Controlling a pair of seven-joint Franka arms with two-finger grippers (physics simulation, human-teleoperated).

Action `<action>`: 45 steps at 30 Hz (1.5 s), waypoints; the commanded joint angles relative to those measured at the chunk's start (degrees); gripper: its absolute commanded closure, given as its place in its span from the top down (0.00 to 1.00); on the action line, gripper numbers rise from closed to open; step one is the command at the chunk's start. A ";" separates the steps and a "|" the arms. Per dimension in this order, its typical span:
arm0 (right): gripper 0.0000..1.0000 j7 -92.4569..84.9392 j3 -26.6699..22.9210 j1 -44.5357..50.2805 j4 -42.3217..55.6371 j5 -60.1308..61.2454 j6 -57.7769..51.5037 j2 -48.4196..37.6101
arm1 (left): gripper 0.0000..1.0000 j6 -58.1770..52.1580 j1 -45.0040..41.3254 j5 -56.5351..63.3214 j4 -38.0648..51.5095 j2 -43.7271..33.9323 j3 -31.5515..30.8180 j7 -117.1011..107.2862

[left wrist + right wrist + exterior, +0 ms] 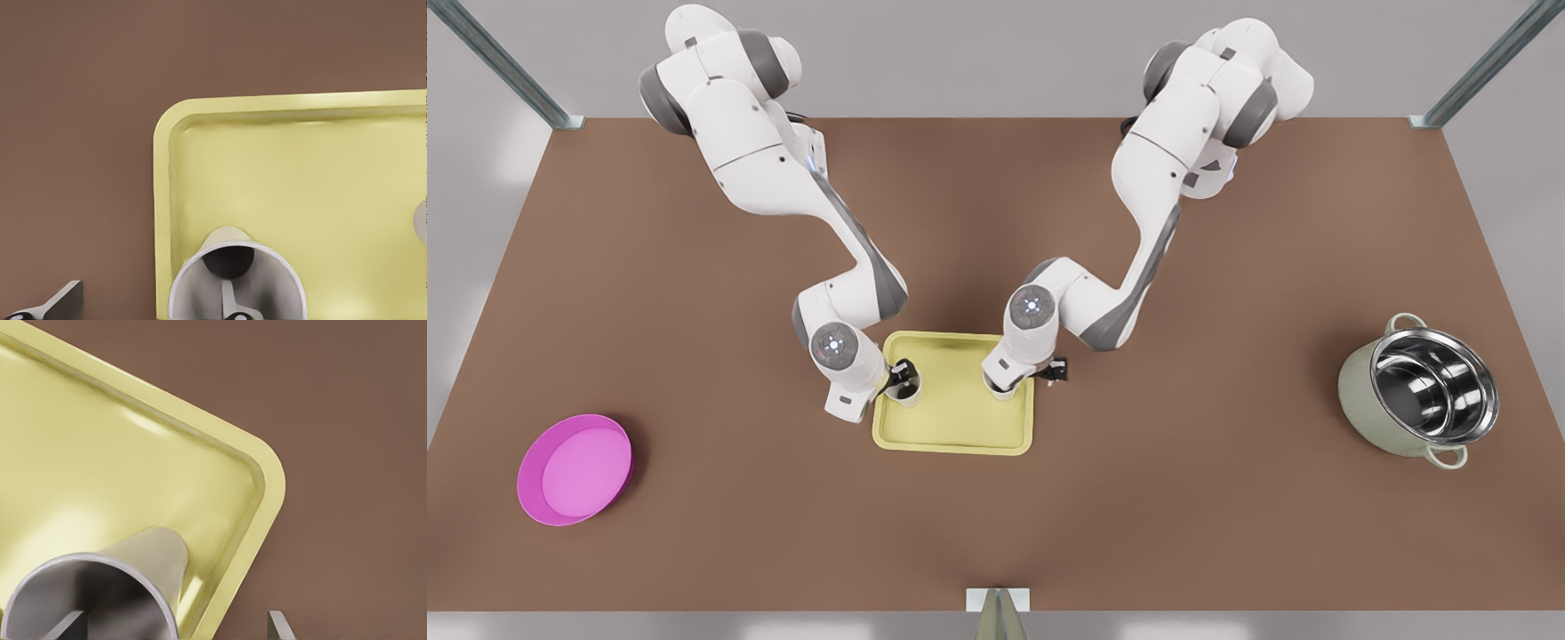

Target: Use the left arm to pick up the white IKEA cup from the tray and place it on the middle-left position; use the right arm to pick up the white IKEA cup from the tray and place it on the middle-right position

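Note:
The pale yellow tray (960, 436) lies at the table's middle front. A white cup (908, 391) stands upright by the tray's edge on the front view's left. My left gripper (900, 378) is open astride its wall: one finger (235, 315) is inside the cup (267, 273), the other (57, 303) is outside over the table. A second white cup (1003, 389) stands at the tray's other side. There my right gripper (1032, 378) is open the same way, one finger (67, 627) inside the cup (147, 553) and one (279, 627) beyond the tray's rim (267, 473).
A round magenta bowl (574, 468) sits near the front corner on the front view's left. A pale green pot (1421, 387) with a steel inside stands far to the front view's right. Bare brown table (1227, 498) surrounds the tray.

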 commanded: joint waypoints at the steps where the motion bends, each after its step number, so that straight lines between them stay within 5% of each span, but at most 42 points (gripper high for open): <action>1: 1.00 0.54 0.00 0.00 -0.53 0.08 1.54 -0.02 | 1.00 2.64 -0.41 0.07 -0.01 0.60 -0.04 -3.02; 4: 1.00 0.54 0.00 0.00 -0.88 0.08 1.54 -0.02 | 0.94 3.70 -0.33 -0.10 0.16 0.69 0.05 -3.20; 8: 0.91 0.54 0.00 0.09 -0.88 0.08 1.63 0.68 | 0.51 3.61 -0.33 -0.28 0.51 0.69 0.05 -4.51; 10: 0.69 0.63 0.00 0.18 -0.88 0.08 1.54 0.86 | 0.38 3.70 -0.50 -0.28 0.69 0.69 -0.04 -6.01; 14: 0.45 1.51 0.18 0.26 -0.88 0.17 1.01 0.60 | 0.22 6.16 -0.59 -1.07 0.86 1.56 -0.04 -7.59; 18: 0.19 1.51 0.27 0.26 -0.79 0.17 0.66 0.42 | 0.19 4.06 0.02 -1.07 0.95 -0.72 0.14 -7.24; 22: 0.07 1.51 0.35 0.18 -0.44 0.17 -1.62 -1.42 | 0.19 -6.93 4.33 -1.95 0.07 -6.26 0.23 0.75; 25: 0.06 -1.65 0.00 -3.25 0.44 0.08 -11.47 -8.54 | 0.19 -6.76 14.87 -3.70 -6.17 -12.59 0.31 19.65; 30: 0.04 -19.58 -0.08 -14.32 3.69 -0.71 -15.42 -10.04 | 0.20 10.55 27.27 -10.82 -18.12 -15.05 0.23 44.87; 35: 0.04 -31.54 -0.79 -22.50 9.40 -6.24 -15.34 -3.63 | 0.21 19.70 30.35 -14.69 -22.51 -14.52 0.23 54.63; 45: 0.04 -32.86 -3.60 -23.38 16.08 -8.27 -10.59 7.36 | 0.21 22.42 31.14 -17.59 -24.98 -13.38 0.23 57.71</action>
